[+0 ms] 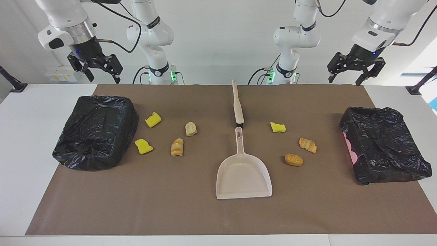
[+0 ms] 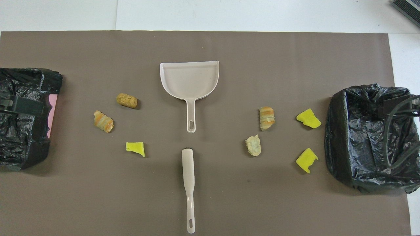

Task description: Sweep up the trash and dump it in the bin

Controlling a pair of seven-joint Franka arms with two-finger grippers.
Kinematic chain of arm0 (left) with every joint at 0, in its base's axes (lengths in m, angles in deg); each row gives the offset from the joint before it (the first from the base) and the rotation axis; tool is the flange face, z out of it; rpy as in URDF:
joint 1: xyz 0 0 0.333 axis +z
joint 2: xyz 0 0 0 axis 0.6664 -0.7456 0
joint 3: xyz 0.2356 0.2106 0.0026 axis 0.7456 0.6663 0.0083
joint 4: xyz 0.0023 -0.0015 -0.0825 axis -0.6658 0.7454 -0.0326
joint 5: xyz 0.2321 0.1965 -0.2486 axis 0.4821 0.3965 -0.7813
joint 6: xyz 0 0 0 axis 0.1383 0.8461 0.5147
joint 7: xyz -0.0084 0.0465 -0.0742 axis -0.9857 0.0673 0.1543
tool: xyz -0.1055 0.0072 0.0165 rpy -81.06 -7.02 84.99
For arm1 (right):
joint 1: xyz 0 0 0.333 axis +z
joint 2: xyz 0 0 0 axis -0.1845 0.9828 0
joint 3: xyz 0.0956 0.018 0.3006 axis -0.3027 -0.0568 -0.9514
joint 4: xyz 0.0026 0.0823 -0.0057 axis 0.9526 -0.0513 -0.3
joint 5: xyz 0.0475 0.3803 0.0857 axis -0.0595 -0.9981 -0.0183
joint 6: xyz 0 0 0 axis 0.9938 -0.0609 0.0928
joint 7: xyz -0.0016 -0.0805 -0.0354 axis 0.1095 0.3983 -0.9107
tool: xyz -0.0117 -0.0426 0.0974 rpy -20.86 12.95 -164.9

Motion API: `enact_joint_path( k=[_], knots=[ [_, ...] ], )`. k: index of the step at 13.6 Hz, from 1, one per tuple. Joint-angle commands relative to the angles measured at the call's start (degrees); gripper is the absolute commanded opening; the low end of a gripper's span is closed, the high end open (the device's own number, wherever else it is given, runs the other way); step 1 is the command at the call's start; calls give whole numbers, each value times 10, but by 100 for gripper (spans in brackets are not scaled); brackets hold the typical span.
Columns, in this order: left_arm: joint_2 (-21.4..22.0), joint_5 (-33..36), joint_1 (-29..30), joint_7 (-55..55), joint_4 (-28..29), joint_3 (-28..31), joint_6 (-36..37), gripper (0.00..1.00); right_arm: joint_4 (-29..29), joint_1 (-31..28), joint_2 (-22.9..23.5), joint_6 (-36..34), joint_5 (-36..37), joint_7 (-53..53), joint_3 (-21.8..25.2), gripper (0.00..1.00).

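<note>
White walls frame a bench (image 1: 47, 136) covered by a brown mat (image 1: 170, 205). I am the two arms at one long edge. My left fingers (image 1: 355, 73) hang spread and empty above the mat's end, over the edge of the nearer black-lined bin (image 1: 382, 147). My right fingers (image 1: 99, 70) hang the same way, spread and empty, above the second bin (image 1: 95, 131) at the other end. Nothing is touched yet.

Midway between my two sets of fingers lies a pale brush (image 1: 237, 102), its handle pointing toward me and its head pointing away. Just past the head, farther out, lies a pale dustpan (image 1: 244, 171), handle toward the brush and mouth facing away.

Trash is scattered on both sides. Below and inward from my left fingers: one yellow chunk (image 1: 278, 127) and two tan pastry bits (image 1: 307, 145) (image 1: 294, 159). Below and inward from my right fingers: two yellow chunks (image 1: 153, 119) (image 1: 143, 146) and two tan bits (image 1: 191, 128) (image 1: 177, 147), beside that bin.

The step in hand, I judge, is picking up the tools. To do it well, I would bring one set of fingers down square across the brush handle, and the other across the dustpan handle, gripping near the middle of each so neither tool pivots. The handles lie flat and thin, so the fingers should straddle them and close low. Pieces are light and may roll; short strokes toward the pan mouth would suit.
</note>
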Motion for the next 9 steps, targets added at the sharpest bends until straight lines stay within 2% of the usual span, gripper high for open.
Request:
enact_joint_path(
  k=[1,9],
  knots=[
    [12,11,34,-6,12,-41,13,100,3,3,-1,-3,6,3,2,100],
    [14,10,35,-7,13,-43,20,100,6,3,-1,-4,6,10,6,100]
  ],
)
